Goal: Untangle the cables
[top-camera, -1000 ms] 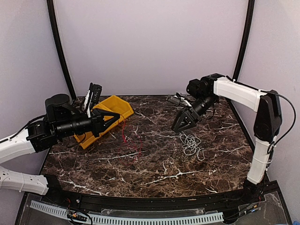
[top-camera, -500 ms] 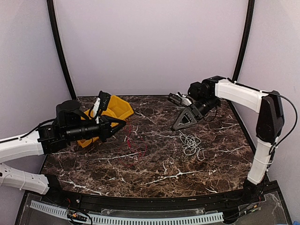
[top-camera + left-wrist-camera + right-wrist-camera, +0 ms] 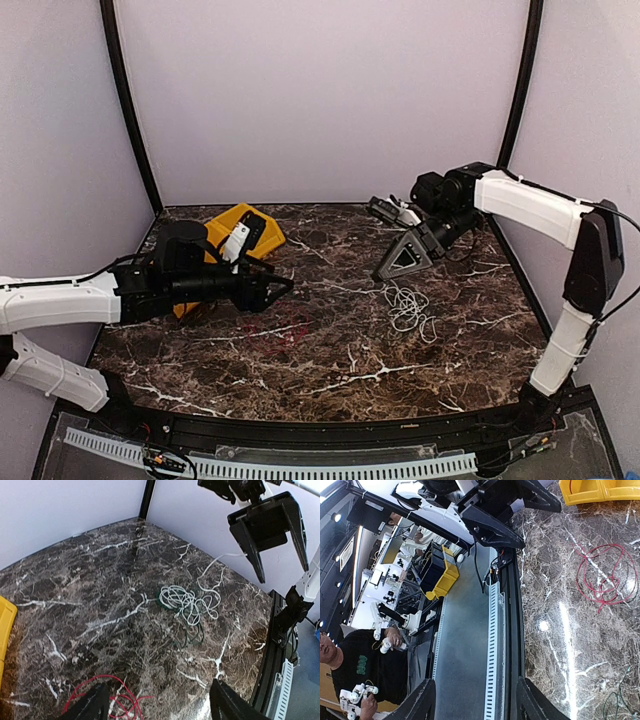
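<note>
Two claws hang spread and empty over the dark marble desk (image 3: 350,365). The left claw (image 3: 277,293) reaches in from the left on a low, nearly level arm. Its jaws are parted and point toward the middle of the desk, with nothing between them. The right claw (image 3: 397,272) comes in from the far right, tilted down and leftward, jaws likewise wide apart with only air between them.

The red cable (image 3: 107,697) lies in thin loose loops on the desk left of centre, just below and ahead of the left claw. In the left wrist view it shows between the two fingers at the bottom edge; whether either finger touches it cannot be told.

The white cable (image 3: 408,305) lies in a small loose heap right of centre, on the near side of the right claw and below it, with one strand trailing off toward the far right. The dark cable (image 3: 186,636) is mixed in with the white one. Its loops run under the heap and out from the side that faces the left claw, so those two lie tangled together. The red cable is well apart from that pair.

A yellow bin (image 3: 255,228) sits at the far left of the desk, behind the left arm.
</note>
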Robot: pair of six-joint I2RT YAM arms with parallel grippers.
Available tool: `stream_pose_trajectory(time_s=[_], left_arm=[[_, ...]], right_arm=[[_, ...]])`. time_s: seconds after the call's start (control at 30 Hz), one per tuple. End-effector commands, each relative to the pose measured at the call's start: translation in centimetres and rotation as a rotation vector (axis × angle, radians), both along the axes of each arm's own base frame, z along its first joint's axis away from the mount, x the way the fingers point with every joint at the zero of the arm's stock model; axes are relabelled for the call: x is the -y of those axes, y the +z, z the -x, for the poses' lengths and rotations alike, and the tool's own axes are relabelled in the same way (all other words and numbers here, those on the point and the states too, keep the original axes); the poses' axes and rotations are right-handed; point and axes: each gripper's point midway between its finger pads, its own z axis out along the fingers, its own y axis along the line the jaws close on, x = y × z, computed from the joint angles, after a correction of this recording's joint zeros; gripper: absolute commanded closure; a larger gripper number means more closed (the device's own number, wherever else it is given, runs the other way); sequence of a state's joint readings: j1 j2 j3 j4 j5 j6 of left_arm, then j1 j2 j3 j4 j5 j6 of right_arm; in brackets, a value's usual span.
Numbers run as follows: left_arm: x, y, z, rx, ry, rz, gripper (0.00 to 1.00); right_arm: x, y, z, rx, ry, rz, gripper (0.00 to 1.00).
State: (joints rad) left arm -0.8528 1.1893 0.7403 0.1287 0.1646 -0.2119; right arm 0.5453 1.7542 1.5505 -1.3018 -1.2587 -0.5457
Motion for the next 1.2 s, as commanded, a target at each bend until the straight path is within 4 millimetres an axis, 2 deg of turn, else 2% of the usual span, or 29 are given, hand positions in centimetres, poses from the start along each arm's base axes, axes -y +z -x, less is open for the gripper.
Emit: stream_pose_trajectory(time_s=[0.0, 0.03, 0.07, 0.1, 0.13, 0.17, 0.2, 0.23, 0.27, 0.3, 0.33, 0.37, 0.4, 0.53, 0.67, 0.73, 0.8, 0.83, 0.93, 0.97, 1.0, 1.03, 1.07, 1.1, 1.17], left_arm=[[1.6, 3.6, -1.4, 0.156, -0.008, 0.138, 0.28], [2.4, 5.8, -1.8, 0.215, -0.015, 0.244, 0.28], [3.3, 3.8, -2.0, 0.190, -0.040, 0.240, 0.28], [4.1, 5.1, -2.3, 0.232, -0.052, 0.308, 0.29], [5.3, 3.9, -2.7, 0.219, -0.081, 0.309, 0.29], [6.4, 3.8, -3.4, 0.237, -0.096, 0.345, 0.30], [7.2, 4.7, -3.2, 0.258, -0.132, 0.400, 0.30], [8.6, 4.0, -3.4, 0.242, -0.174, 0.412, 0.30], [9.2, 4.8, -3.5, 0.250, -0.196, 0.463, 0.30], [10.6, 3.9, -3.6, 0.228, -0.237, 0.473, 0.30], [11.1, 4.6, -3.6, 0.229, -0.254, 0.517, 0.30], [12.4, 4.0, -3.7, 0.216, -0.280, 0.527, 0.30], [12.9, 4.3, -3.6, 0.218, -0.292, 0.555, 0.30], [16.6, 3.2, -3.0, 0.200, -0.355, 0.580, 0.29], [18.8, 2.4, -4.4, 0.170, -0.318, 0.611, 0.31], [19.7, 2.2, -4.8, 0.153, -0.321, 0.631, 0.36], [20.5, 2.3, -5.0, 0.144, -0.332, 0.648, 0.45], [20.7, 1.7, -5.0, 0.126, -0.336, 0.644, 0.52], [21.2, 1.3, -5.1, 0.117, -0.349, 0.655, 0.62], [21.2, 1.2, -5.2, 0.111, -0.349, 0.659, 0.72], [21.3, 0.9, -5.4, 0.105, -0.339, 0.659, 0.78], [21.2, 0.8, -5.5, 0.097, -0.327, 0.662, 0.91], [20.9, 0.4, -6.2, 0.091, -0.277, 0.659, 0.95], [20.5, 0.1, -6.7, 0.078, -0.240, 0.664, 0.99], [19.1, -1.0, -7.9, 0.043, -0.129, 0.672, 1.00]], right_arm=[[0.1, 1.3, 0.8, 0.060, 0.010, -0.033, 0.43], [0.1, 1.5, 0.9, 0.063, 0.013, -0.035, 0.43], [0.1, 1.6, 0.9, 0.068, 0.014, -0.037, 0.43], [0.1, 1.6, 0.9, 0.070, 0.015, -0.037, 0.43], [0.1, 1.6, 0.9, 0.073, 0.015, -0.037, 0.43], [0.1, 1.7, 1.0, 0.074, 0.015, -0.037, 0.43], [0.2, 1.8, 1.0, 0.077, 0.014, -0.039, 0.43], [0.2, 1.9, 1.1, 0.078, 0.015, -0.042, 0.43], [0.2, 2.0, 1.1, 0.082, 0.017, -0.044, 0.43], [0.2, 2.1, 1.2, 0.085, 0.017, -0.045, 0.43], [0.3, 2.2, 1.2, 0.089, 0.016, -0.046, 0.43], [0.3, 2.2, 1.3, 0.092, 0.017, -0.046, 0.42], [0.3, 2.3, 1.3, 0.097, 0.017, -0.048, 0.42], [0.4, 2.4, 1.4, 0.105, 0.017, -0.049, 0.42], [0.4, 2.5, 1.4, 0.106, 0.017, -0.050, 0.42], [0.4, 2.5, 1.4, 0.107, 0.019, -0.052, 0.42], [0.4, 2.5, 1.4, 0.105, 0.020, -0.052, 0.42], [0.4, 2.5, 1.3, 0.104, 0.020, -0.052, 0.42], [0.3, 2.4, 1.3, 0.102, 0.022, -0.054, 0.42], [0.3, 2.4, 1.3, 0.101, 0.023, -0.053, 0.42], [0.2, 2.4, 1.2, 0.102, 0.024, -0.054, 0.42], [0.3, 2.5, 1.2, 0.104, 0.025, -0.054, 0.42], [0.3, 2.6, 1.2, 0.113, 0.026, -0.056, 0.41], [0.3, 2.7, 1.2, 0.122, 0.027, -0.056, 0.41], [0.4, 2.9, 1.2, 0.149, 0.026, -0.054, 0.39]])
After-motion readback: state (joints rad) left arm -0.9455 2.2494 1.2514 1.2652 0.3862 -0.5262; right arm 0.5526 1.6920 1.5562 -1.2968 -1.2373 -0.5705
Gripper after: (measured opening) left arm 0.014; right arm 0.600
